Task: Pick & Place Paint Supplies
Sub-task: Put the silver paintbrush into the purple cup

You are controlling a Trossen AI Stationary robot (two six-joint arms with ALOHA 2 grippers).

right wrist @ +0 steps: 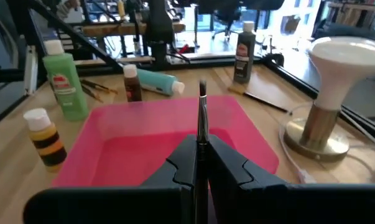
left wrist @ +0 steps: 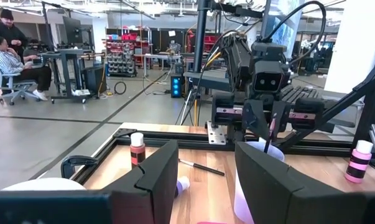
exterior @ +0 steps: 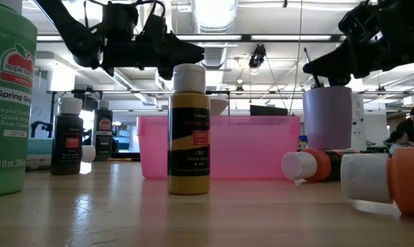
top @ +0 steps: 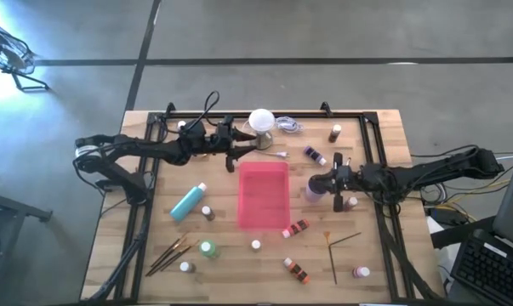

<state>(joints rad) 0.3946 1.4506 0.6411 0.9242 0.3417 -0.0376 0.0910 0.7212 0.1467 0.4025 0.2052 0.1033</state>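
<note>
My right hand point(right wrist: 196, 163) is clamped on a thin brush point(right wrist: 202, 112), its tip pointing ahead over the pink tray point(right wrist: 112, 152). A lilac cup point(top: 314, 190) sits right under that hand, I think. My left hand point(left wrist: 206, 177) hangs half-open, holding nothing, beside the tray's far end.

The high view looks straight down on the whole table point(top: 265, 255); the low view sits at tabletop level at its 6 o'clock edge, close behind a yellow paint bottle point(exterior: 189, 130). Each wrist view looks along its own arm towards the centre, and all four views share the pink tray, though the left wrist view shows just a sliver of it.
</note>
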